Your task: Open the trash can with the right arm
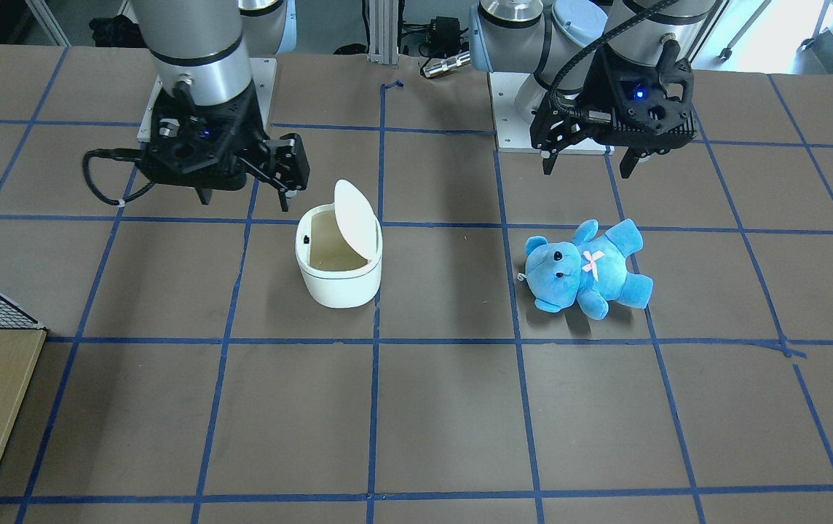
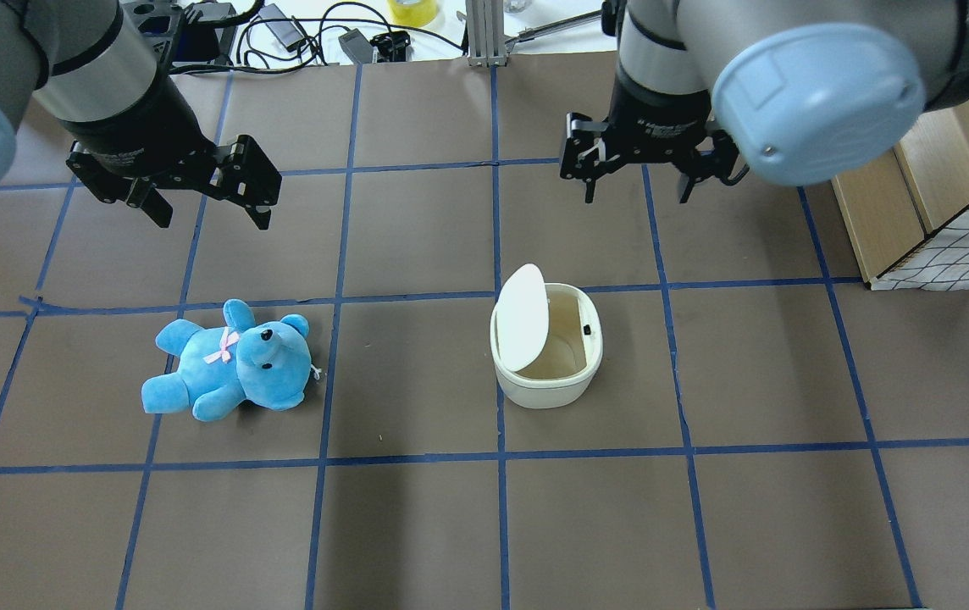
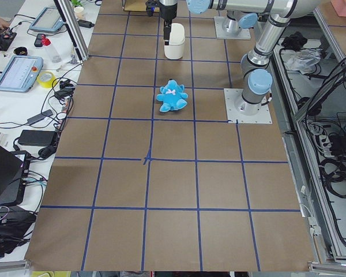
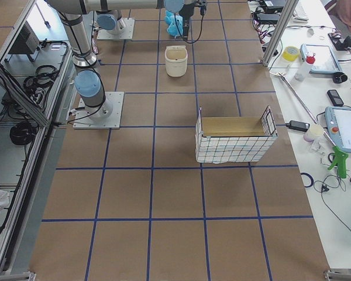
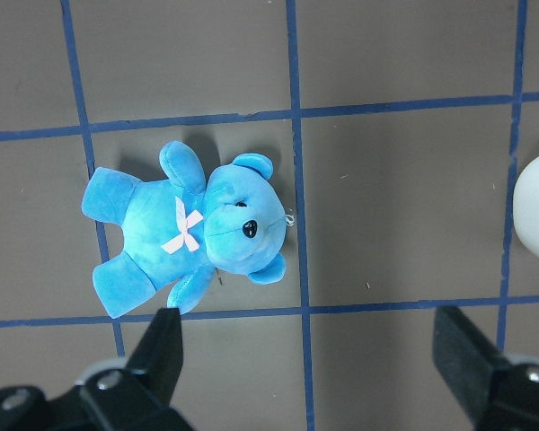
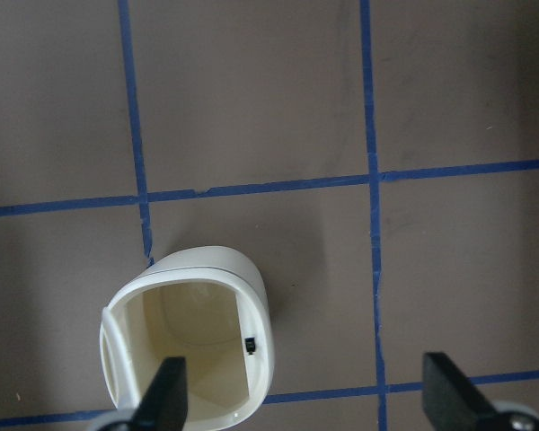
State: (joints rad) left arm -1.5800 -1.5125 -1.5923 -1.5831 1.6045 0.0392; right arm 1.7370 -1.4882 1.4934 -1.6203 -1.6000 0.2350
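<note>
The white trash can (image 1: 340, 285) stands on the table with its flip lid (image 1: 353, 217) raised upright, and the inside shows bare. It also shows in the overhead view (image 2: 548, 390) and in the right wrist view (image 6: 217, 267). My right gripper (image 1: 245, 195) is open and holds nothing. It hovers above the table on the robot's side of the can, apart from it, as the overhead view (image 2: 637, 185) and the right wrist view (image 6: 305, 386) also show. My left gripper (image 2: 209, 212) is open and holds nothing, above the table near the blue bear.
A blue plush bear (image 2: 230, 363) lies on its back on the left half of the table, under the left wrist camera (image 5: 189, 229). A wire-mesh basket with a wooden box (image 2: 950, 229) stands on the table's right half.
</note>
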